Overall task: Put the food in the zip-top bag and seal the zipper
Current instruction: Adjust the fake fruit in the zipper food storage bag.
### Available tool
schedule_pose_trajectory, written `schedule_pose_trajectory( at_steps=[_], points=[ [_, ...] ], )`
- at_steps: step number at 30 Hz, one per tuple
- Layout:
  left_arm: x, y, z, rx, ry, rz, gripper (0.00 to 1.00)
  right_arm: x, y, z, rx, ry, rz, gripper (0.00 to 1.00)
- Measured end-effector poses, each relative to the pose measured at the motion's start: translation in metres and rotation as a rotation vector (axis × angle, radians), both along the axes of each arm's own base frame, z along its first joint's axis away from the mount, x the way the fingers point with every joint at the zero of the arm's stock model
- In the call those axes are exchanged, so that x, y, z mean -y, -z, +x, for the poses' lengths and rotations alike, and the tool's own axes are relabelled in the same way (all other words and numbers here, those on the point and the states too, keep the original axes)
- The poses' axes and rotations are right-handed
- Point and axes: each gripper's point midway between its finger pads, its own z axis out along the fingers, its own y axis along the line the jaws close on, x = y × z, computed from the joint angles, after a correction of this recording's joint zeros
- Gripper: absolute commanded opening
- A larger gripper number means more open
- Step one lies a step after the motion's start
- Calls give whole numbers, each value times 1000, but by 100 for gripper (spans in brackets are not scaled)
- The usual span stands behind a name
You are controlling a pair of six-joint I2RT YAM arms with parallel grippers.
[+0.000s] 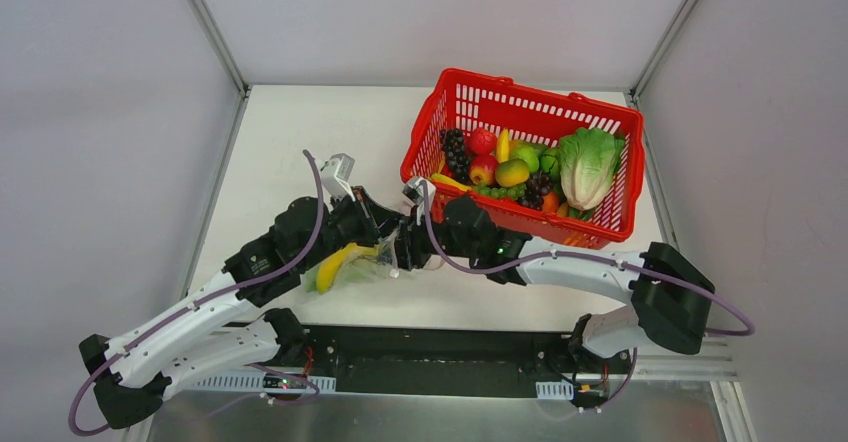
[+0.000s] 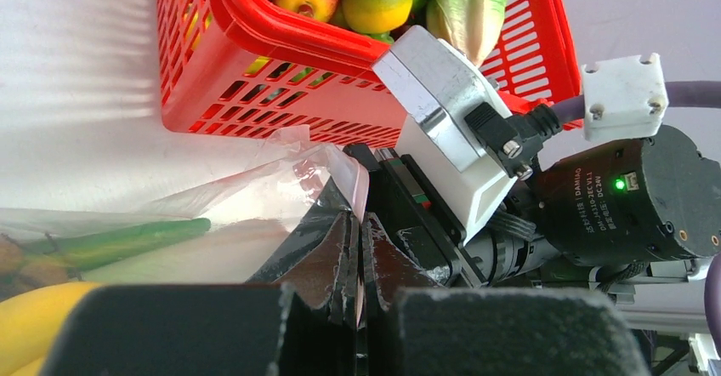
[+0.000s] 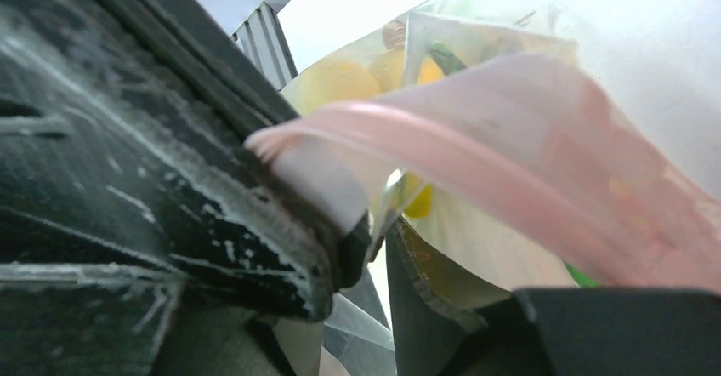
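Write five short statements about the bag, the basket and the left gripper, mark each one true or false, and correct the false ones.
1. The banana is inside the zip-top bag. True.
2. The red basket is empty. False: it holds lettuce, grapes and other toy food.
3. The left gripper is shut on the bag's edge. True.
4. The bag lies inside the basket. False: it is outside the basket, over the table, on the side nearer the arms.
5. A long green vegetable is in the bag alongside the banana. True.
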Motion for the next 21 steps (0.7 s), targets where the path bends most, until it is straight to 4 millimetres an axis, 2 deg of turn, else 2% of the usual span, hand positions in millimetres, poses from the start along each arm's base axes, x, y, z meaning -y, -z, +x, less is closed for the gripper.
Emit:
schedule_pose_trajectory(
  at_steps=[8, 12, 15, 18, 21],
  points=[
    [-6, 5, 5, 0, -40, 20, 0, -5, 2, 1, -71, -24, 3, 33],
    [-7, 4, 6, 3, -46, 19, 0, -1, 3, 10, -97, 8, 0, 49],
    [-7, 3, 4, 4, -40, 14, 0, 9, 1, 21, -90, 74, -6, 54],
    [-9, 0, 2, 11, -38, 5, 0, 24, -5, 31, -67, 146, -2, 55],
    [-13, -5, 0, 21, -45, -6, 0, 39, -19, 35, -44, 193, 15, 55]
  ],
)
